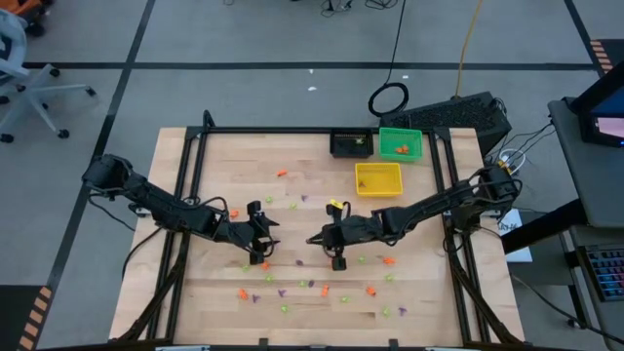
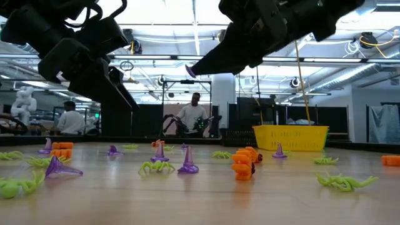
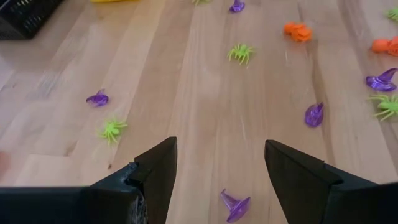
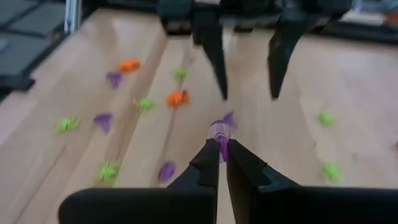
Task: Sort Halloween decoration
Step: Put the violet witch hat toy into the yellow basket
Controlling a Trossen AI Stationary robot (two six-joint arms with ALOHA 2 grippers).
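Right wrist view: right hand (image 4: 222, 151) pinches a purple witch hat (image 4: 219, 132) at its fingertips; left hand (image 3: 219, 169) hovers spread over the tabletop (image 3: 186, 93).

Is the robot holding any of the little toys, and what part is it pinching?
Yes. The right gripper pinches a tiny purple witch hat by one end; which end is unclear. The left gripper is open and holds nothing.
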